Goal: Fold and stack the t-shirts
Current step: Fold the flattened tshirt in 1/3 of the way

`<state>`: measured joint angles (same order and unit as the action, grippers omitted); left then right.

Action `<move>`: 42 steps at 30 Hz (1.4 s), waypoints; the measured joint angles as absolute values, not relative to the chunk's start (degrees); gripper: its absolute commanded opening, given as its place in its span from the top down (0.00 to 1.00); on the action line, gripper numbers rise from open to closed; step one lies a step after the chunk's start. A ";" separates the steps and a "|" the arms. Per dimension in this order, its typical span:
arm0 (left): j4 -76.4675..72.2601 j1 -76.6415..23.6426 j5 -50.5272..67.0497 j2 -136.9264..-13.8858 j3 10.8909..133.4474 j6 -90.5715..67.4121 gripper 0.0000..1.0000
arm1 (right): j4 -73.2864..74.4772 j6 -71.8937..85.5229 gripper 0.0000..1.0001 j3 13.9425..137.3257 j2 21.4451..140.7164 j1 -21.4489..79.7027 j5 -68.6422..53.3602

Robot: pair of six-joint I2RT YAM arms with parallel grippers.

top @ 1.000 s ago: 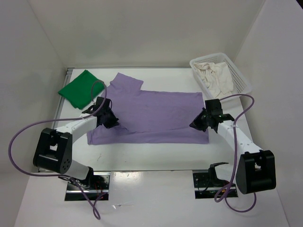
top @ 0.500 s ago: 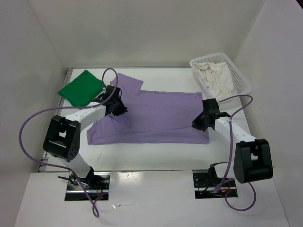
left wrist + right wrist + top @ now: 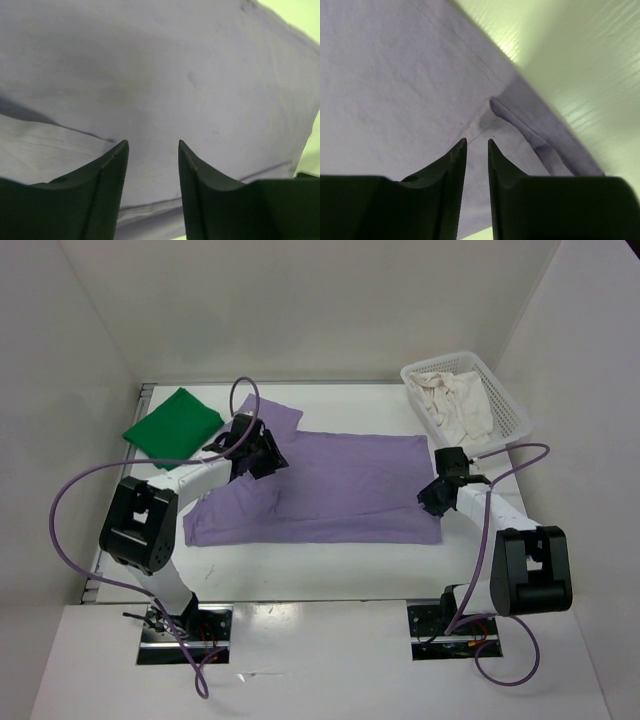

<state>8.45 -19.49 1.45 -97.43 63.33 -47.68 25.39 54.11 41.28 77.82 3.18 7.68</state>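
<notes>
The purple shirt (image 3: 330, 490) lies spread out flat in the middle of the white table (image 3: 330, 565). One sleeve points toward the back, on the left. The green shirt (image 3: 172, 427) is folded up at the back left of the table, just beside the purple one. The cream shirt (image 3: 455, 405) sits bunched up inside the white basket (image 3: 512, 410) at the back right corner.

The left gripper (image 3: 264, 456) is over the purple shirt, near that sleeve. Its two black fingers (image 3: 107, 175) stand apart with a clear gap. Nothing is between them, only purple cloth below with a long crease.

The right gripper (image 3: 430, 497) is at the right edge of the purple shirt. Its fingers (image 3: 451, 175) are close together, with just a thin gap, and they hold nothing. Right in front of them the shirt's edge makes a small fold, and past that is bare table.

A purple cable (image 3: 62, 520) loops out from each arm. White walls stand around the table.
</notes>
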 measured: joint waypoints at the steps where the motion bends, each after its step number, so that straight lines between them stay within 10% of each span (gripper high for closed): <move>1: 8.40 -19.73 1.91 -97.38 63.33 -47.64 0.46 | 25.41 54.15 0.68 41.30 77.82 2.94 8.19; 12: 8.29 -18.63 3.99 -80.55 50.78 -47.13 0.47 | 25.41 54.17 0.62 42.50 80.58 0.60 10.87; 30: 7.33 -8.64 4.93 -89.82 46.81 -47.11 0.48 | 24.64 52.80 0.68 43.03 84.49 0.60 8.75; 42: 5.30 -4.51 5.08 -91.55 45.60 -48.34 0.50 | 23.22 51.96 1.00 44.16 85.80 0.60 8.38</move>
